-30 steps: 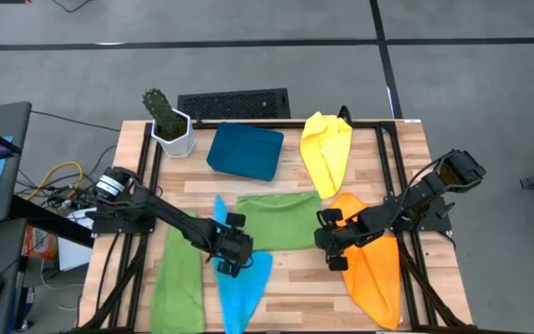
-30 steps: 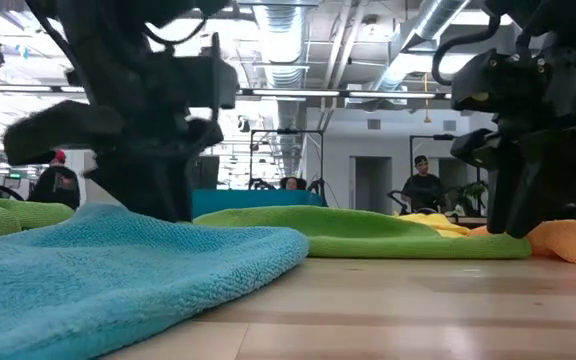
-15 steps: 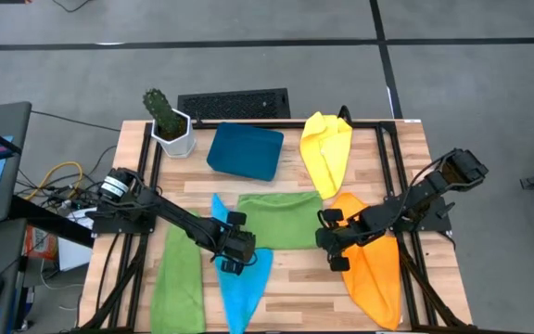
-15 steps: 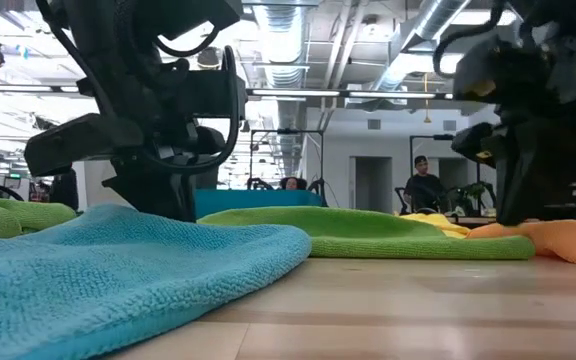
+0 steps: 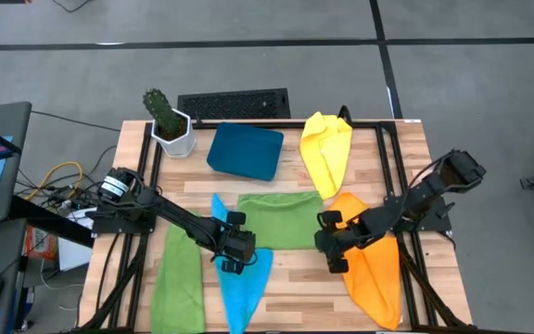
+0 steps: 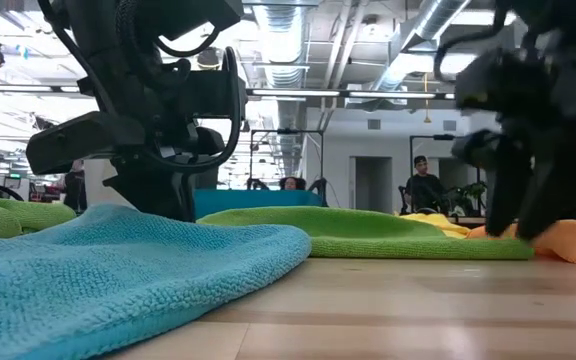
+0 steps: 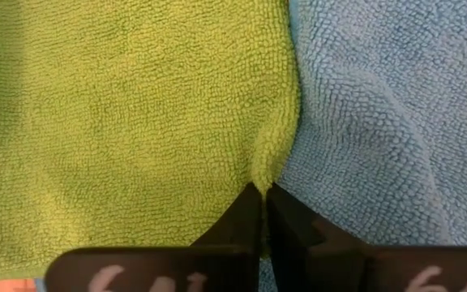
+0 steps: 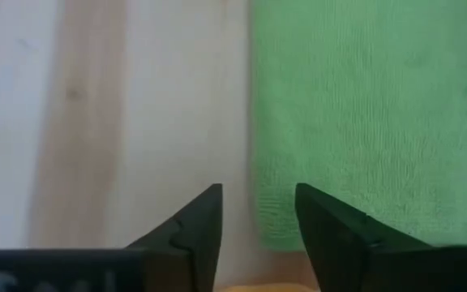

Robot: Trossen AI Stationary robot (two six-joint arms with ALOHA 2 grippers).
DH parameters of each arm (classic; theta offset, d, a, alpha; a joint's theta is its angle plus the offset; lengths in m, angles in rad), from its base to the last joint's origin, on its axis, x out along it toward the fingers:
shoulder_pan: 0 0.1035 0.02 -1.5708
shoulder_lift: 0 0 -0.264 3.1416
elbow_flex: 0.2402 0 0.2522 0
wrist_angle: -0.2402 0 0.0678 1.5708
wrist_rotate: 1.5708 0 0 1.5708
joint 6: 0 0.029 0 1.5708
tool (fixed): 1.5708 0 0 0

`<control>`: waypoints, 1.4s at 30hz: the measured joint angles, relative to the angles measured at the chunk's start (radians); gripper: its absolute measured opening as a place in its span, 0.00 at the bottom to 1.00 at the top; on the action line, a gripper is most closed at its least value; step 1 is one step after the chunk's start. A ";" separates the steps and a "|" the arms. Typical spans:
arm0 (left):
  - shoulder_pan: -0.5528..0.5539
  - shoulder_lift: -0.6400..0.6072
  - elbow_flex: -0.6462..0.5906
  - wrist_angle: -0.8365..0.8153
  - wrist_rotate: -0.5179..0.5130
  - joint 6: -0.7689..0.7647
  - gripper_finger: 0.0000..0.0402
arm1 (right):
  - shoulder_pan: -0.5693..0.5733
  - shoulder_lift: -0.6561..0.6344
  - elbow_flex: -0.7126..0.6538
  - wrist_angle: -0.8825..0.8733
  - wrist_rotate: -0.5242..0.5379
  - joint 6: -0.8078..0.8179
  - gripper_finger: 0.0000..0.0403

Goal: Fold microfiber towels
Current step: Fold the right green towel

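Note:
A green towel lies flat mid-table, its left edge on a sky-blue towel. My left gripper is shut at that edge, near the towel's near-left corner. My right gripper is open and low at the green towel's near-right corner: one finger is over the cloth, the other over bare wood. I cannot tell whether it touches. An orange towel lies beside it. A yellow towel and a second green towel lie apart. My left gripper pinches the green towel's left edge between its two shut fingers, raising it into a small ridge. The fingers slant down from the table's left side. The rest of the towel lies flat, partly over the sky-blue towel.
A dark teal tray and a potted cactus stand at the far side. A black grille lies behind them. Black frame rails run along both table sides. People stand in the room beyond.
My right gripper has opened at the green towel's near-right corner without moving off. The towels lie as before.

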 joint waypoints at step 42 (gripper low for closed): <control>-0.017 -0.004 0.796 -1.091 -0.023 -0.117 0.00 | -0.132 -0.492 0.273 -0.422 0.049 0.163 0.02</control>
